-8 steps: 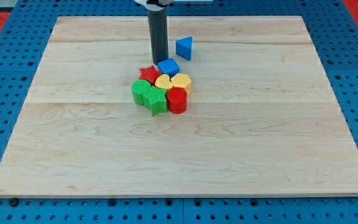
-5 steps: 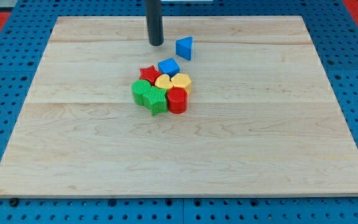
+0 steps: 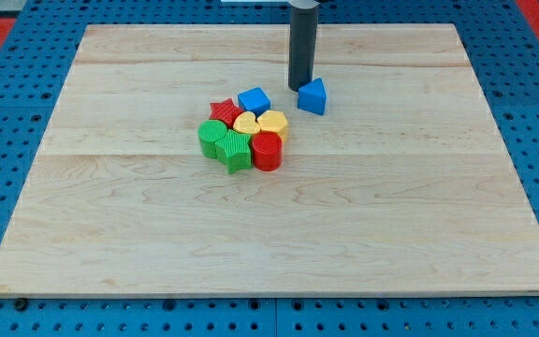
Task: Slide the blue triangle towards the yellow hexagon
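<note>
The blue triangle point(image 3: 313, 95) lies on the wooden board, up and to the right of a tight cluster of blocks. The yellow hexagon point(image 3: 273, 123) sits at the cluster's right side, down and left of the triangle, with a small gap between them. My tip point(image 3: 299, 88) stands right against the triangle's upper left edge. The dark rod rises from it to the view's top.
The cluster also holds a blue block point(image 3: 254, 99), a red star point(image 3: 222, 110), a yellow heart point(image 3: 246, 123), a red cylinder point(image 3: 267, 150) and two green blocks point(image 3: 215, 137) point(image 3: 237, 151). The board point(image 3: 391, 215) lies on a blue pegboard.
My tip has moved from left of the triangle to the right and slightly down. The blue triangle has shifted right and down. The cluster has not moved.
</note>
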Motion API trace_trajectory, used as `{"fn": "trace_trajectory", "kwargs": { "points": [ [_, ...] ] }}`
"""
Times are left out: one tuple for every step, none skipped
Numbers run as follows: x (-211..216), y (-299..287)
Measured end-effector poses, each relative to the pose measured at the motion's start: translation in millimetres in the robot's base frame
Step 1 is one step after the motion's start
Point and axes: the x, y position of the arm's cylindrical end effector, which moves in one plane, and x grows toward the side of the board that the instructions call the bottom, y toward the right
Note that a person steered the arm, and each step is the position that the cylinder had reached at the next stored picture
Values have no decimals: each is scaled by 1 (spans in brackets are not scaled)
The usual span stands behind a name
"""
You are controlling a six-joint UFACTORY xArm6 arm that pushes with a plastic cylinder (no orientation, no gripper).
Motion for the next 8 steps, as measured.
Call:
{"fn": "trace_trajectory", "kwargs": {
  "points": [
    [13,-2],
    [43,-1],
    [64,-1],
    [87,11],
    [97,37],
    [98,48],
    [101,54],
    [101,55]
  ]
}}
